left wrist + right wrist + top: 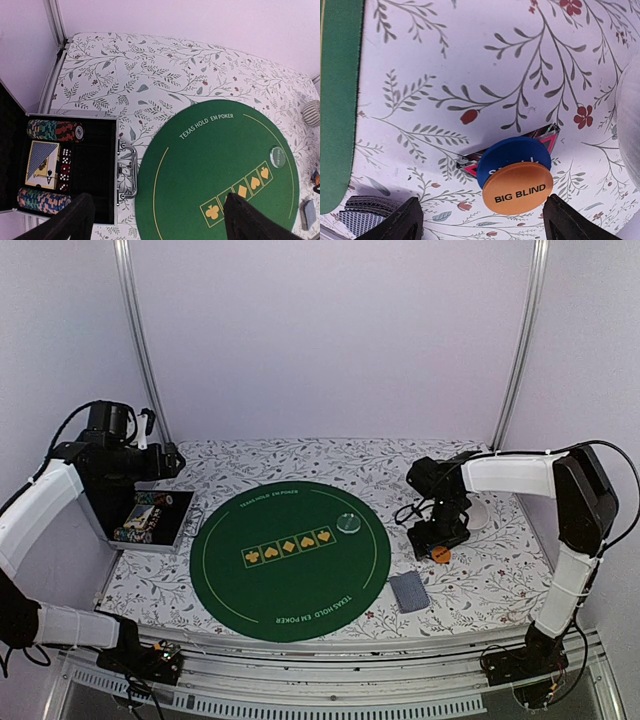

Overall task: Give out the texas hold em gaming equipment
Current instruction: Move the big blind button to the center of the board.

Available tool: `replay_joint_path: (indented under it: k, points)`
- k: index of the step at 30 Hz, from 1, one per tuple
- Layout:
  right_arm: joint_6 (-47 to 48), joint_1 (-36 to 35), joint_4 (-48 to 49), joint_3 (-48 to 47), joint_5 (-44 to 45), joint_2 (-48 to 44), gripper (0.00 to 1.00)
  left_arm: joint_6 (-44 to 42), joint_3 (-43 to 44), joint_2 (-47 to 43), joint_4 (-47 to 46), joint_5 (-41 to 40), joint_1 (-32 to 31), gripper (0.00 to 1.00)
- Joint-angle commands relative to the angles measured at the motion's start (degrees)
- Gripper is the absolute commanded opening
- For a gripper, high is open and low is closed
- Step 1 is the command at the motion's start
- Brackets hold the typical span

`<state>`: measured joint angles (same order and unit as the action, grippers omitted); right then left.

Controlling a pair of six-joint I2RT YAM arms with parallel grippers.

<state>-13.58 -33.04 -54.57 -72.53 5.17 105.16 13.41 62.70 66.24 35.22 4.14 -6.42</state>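
Observation:
An orange "BIG BLIND" button lies on a blue button, which rests on a red-black triangle marker on the floral cloth. My right gripper hangs open just over them, one finger on each side and clear of the orange button. A deck of grey-blue cards lies near the mat's right edge. A clear disc sits on the green mat. My left gripper is open and empty, high over the open case holding striped chips, cards and dice.
A white bowl stands right of the buttons. A ribbed grey cup shows at the far right edge of the left wrist view. The case's metal handle faces the mat. White walls and metal posts close in the table at the back.

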Motion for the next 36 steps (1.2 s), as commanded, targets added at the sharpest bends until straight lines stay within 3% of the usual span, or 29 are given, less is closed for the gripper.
replay_joint_path:
  k: [1,22,30,36]
  points:
    - [-1.2,2.0,4.0,2.8,-1.6,-2.7,0.85,0.5,-0.5,-0.6,-1.1,0.9,-0.7,0.92]
    - [0.0,3.1,4.0,5.1,-1.9,-3.3,0.69,0.6,-1.3,-0.9,-3.1,2.0,-0.8,0.92]
    - [-0.3,3.4,2.4,5.4,-2.0,-6.6,0.68,0.3,-1.4,-1.0,-3.1,1.8,-0.9,0.92]
    - [-1.1,6.0,6.0,10.6,-5.2,-11.7,0.72,0.2,-1.3,-0.8,-3.3,1.9,-1.2,0.92]
